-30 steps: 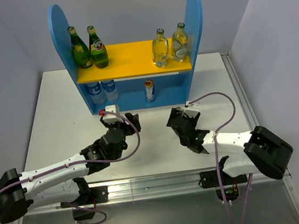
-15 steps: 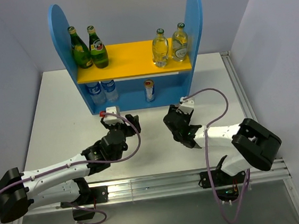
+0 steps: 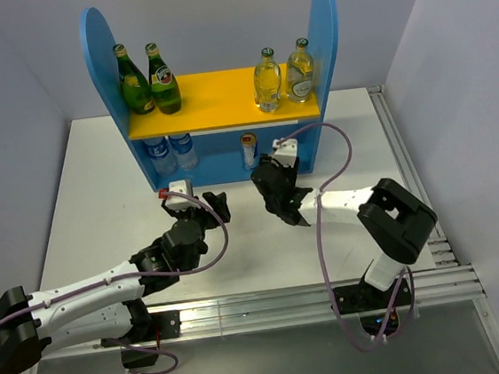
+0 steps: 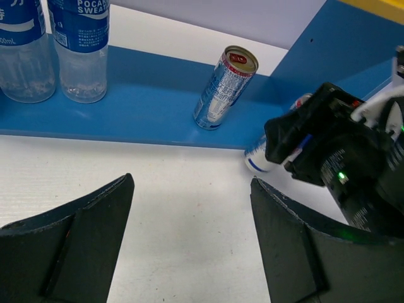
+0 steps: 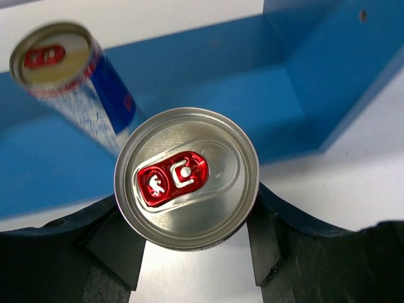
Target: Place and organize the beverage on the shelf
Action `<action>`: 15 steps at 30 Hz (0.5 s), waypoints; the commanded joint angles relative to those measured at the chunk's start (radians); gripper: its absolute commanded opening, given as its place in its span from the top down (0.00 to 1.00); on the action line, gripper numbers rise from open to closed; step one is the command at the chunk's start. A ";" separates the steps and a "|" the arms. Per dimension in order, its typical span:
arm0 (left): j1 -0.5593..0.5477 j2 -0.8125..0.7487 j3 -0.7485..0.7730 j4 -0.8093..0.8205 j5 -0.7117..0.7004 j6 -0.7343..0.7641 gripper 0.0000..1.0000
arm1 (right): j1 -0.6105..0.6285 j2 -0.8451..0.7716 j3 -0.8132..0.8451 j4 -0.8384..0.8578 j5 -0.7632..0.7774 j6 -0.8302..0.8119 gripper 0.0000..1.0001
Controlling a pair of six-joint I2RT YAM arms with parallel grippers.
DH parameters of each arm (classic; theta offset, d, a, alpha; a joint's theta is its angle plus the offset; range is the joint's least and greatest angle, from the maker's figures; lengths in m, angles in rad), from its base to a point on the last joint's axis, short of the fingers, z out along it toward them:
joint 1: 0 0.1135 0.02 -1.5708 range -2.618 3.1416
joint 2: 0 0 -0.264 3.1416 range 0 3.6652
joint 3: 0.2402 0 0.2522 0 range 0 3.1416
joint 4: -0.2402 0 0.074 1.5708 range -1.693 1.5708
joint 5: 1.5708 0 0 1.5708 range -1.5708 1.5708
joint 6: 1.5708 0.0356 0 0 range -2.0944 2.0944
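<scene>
Hovering well above the surface in front of the shelf, the left gripper is seen with its jaws spread wide and nothing between them. On the shelf's yellow top board, two dark green bottles are stood at the left end and two clear bottles at the right end. On the shelf's blue base, two water bottles are kept at the left, and a standing can is set upright near the middle.

Just in front of the shelf's base edge, to the right of that can, the held can is clamped across its body by the right gripper, with a finger pressed against each side below the rim. Whether its bottom is lifted off the surface cannot be told.

The held can is judged light, stiff along its length, easily dented across its thin wall and slick on bare metal, so a moderate squeeze at mid-height is called for. Being slim and tall, it is likely to be tipped if set down tilted. The free space on the shelf's base beside the standing can is judged the fitting spot.
</scene>
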 commanded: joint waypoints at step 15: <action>-0.003 -0.009 -0.020 0.048 -0.035 0.015 0.19 | -0.180 0.203 0.246 0.194 -0.085 -0.165 1.00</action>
